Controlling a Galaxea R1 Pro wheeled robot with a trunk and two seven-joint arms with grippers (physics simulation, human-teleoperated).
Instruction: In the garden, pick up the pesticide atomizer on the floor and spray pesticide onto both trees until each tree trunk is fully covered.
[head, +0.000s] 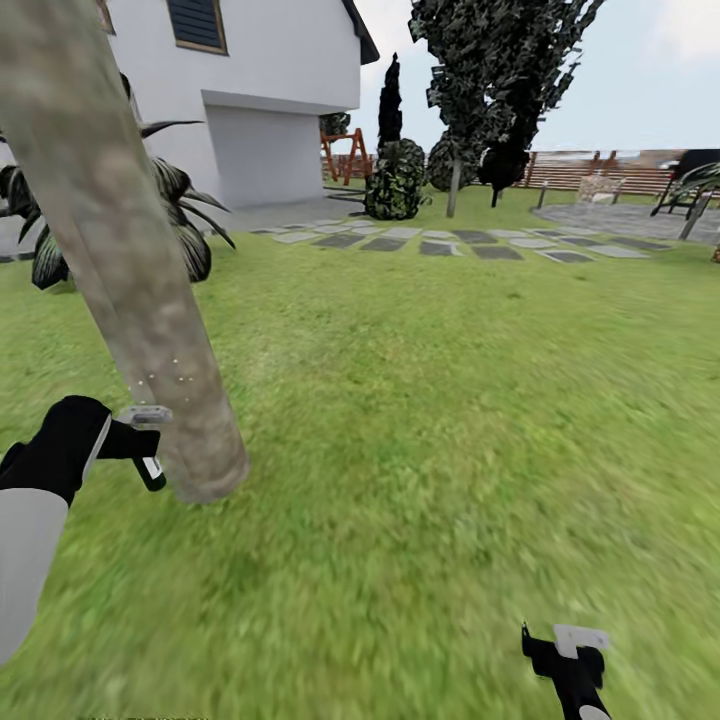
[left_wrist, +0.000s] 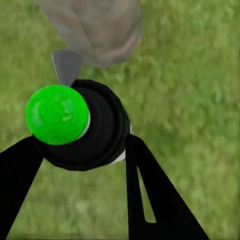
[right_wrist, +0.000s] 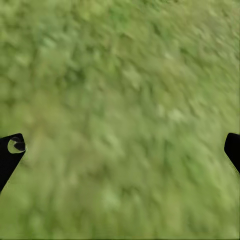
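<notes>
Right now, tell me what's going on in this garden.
The left gripper has its jaws shut on the pesticide atomizer, holding it close to the foot of a thick grey-brown tree trunk on the lawn. A few pale specks show on the bark just above the bottle. In the left wrist view the bottle's top looks bright green. The right gripper hangs open over bare grass, holding nothing. A second tree stands further off, near the stepping stones.

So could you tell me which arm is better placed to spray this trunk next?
Left. The left gripper holds the atomizer right beside the tree trunk; the right gripper hangs open over lawn.
</notes>
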